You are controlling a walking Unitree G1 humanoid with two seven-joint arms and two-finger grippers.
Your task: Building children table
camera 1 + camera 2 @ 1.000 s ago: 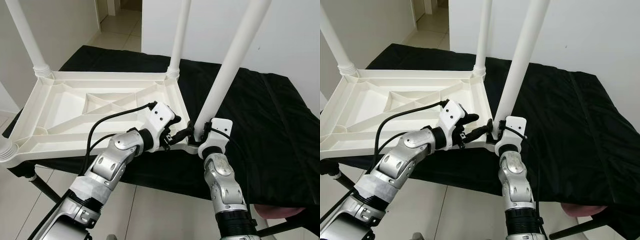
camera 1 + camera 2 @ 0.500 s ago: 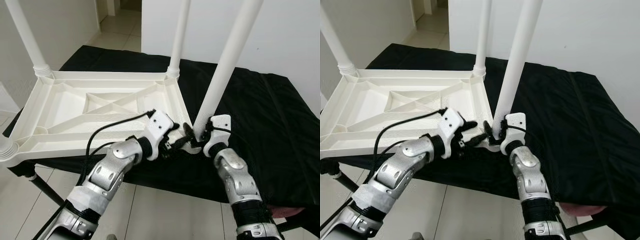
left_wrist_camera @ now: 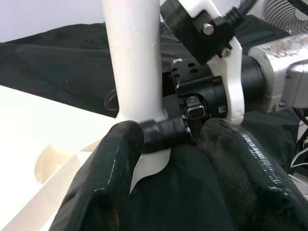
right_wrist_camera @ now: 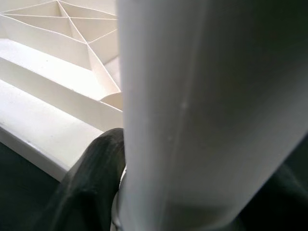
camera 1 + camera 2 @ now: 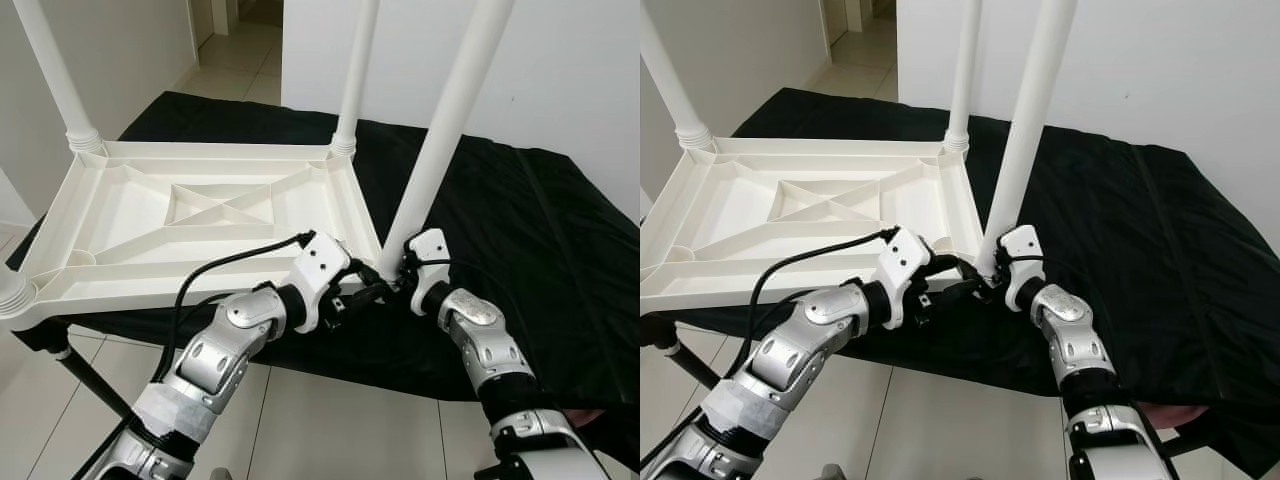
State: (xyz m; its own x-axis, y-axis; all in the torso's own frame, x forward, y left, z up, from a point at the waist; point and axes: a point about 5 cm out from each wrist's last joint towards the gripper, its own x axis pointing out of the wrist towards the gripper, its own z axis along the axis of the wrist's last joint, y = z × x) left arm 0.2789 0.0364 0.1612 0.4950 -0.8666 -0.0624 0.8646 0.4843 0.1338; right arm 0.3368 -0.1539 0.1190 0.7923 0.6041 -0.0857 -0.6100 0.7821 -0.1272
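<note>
Since a second ago, right arm swung outward, forearm now slanting in from the right; leg it grips leans less.

- Right gripper (image 5: 400, 278): fingers closed around the base of the near white leg (image 5: 445, 130), at the near right corner of the tabletop.
- Left gripper (image 5: 372, 291): fingers (image 3: 103, 192) spread narrowly, reaching in from the left to that same corner, one fingertip against the leg's foot; holding nothing.
- Upturned white tabletop (image 5: 200, 215): ribbed underside up, lying on the black cloth (image 5: 520, 230).
- Other legs: far right (image 5: 355, 75), far left (image 5: 55, 75), near left, all upright in corner sockets.
- Cloth to the right lies bare; tiled floor (image 5: 300, 420) below the near edge.
</note>
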